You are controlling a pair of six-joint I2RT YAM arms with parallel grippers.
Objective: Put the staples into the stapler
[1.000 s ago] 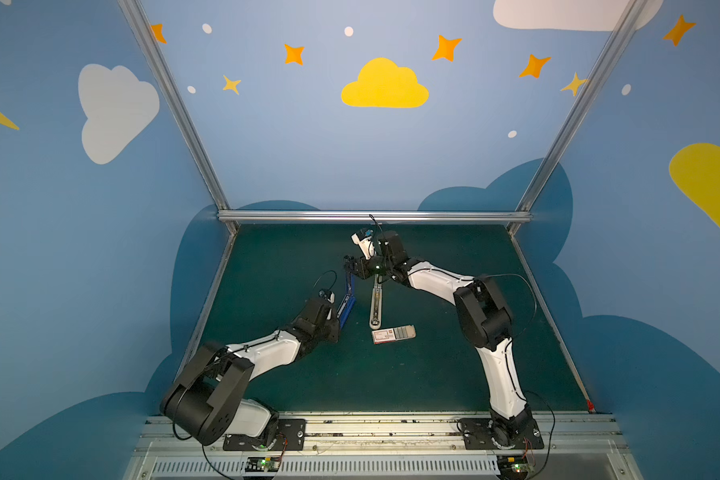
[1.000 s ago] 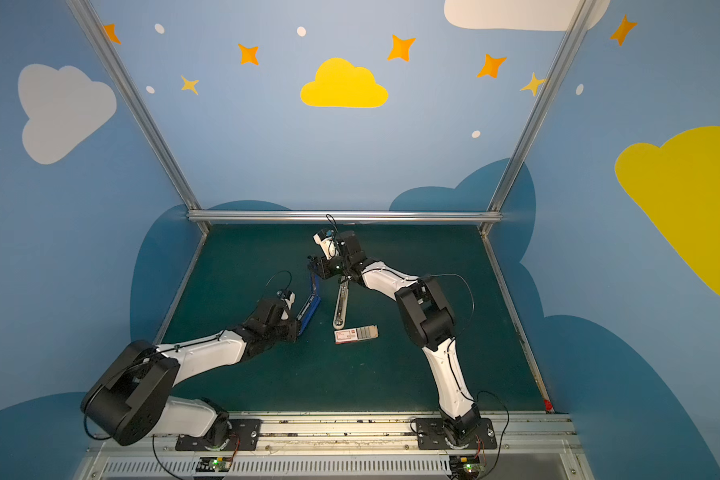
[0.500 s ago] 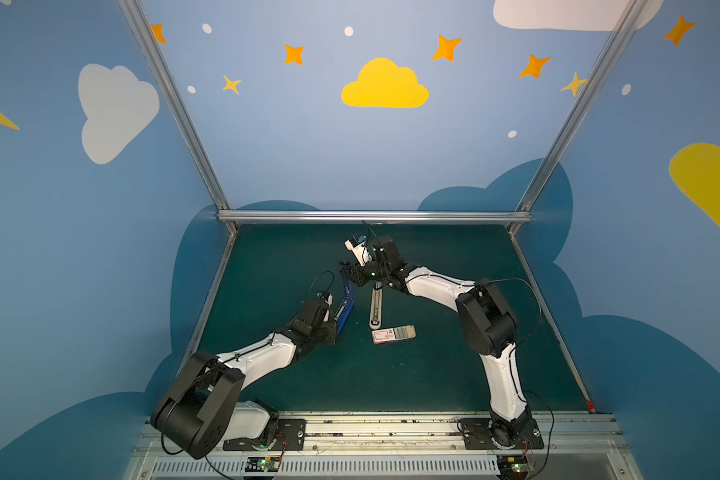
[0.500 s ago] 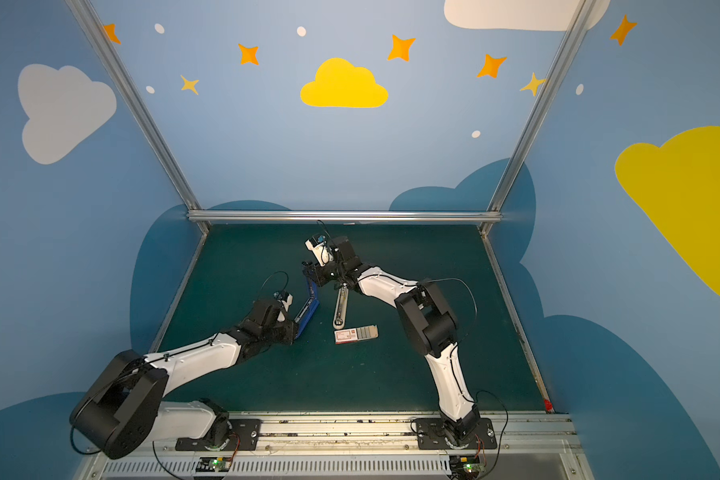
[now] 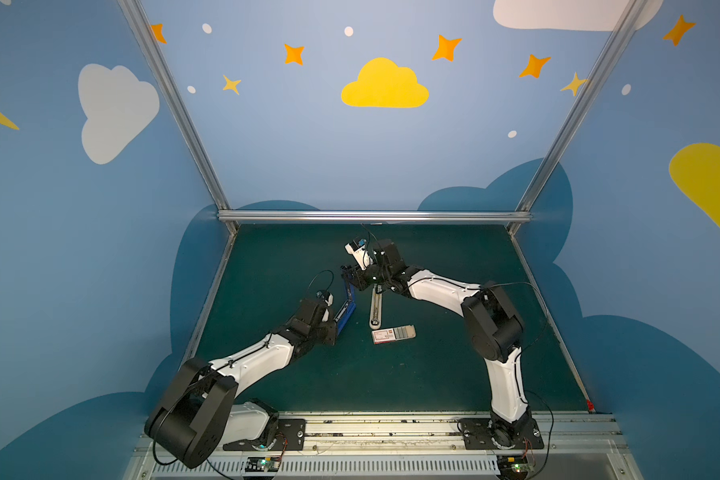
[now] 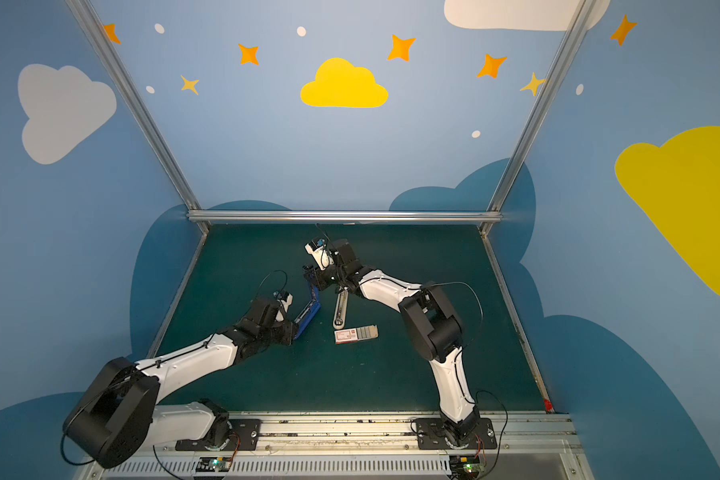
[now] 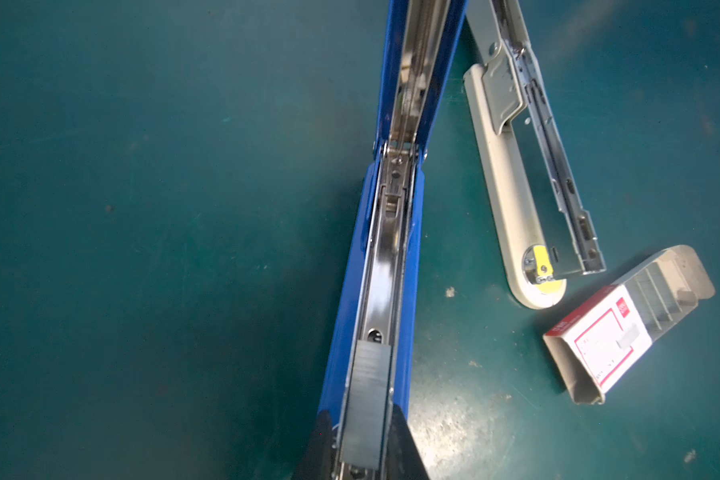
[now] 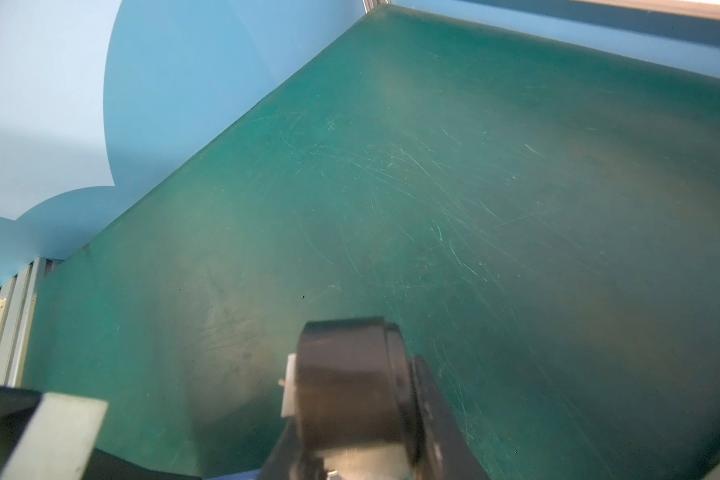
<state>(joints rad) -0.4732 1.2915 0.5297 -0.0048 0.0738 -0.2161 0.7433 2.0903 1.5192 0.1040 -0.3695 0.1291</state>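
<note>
Staples box point(image 5: 393, 333) on scuffed grn mat point(image 5: 433, 374); blue cloud-painted walls point(image 5: 308, 145).

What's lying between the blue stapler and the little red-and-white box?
A beige stapler, opened up, between the blue stapler and the box; the left wrist view shows it clearly.
</note>
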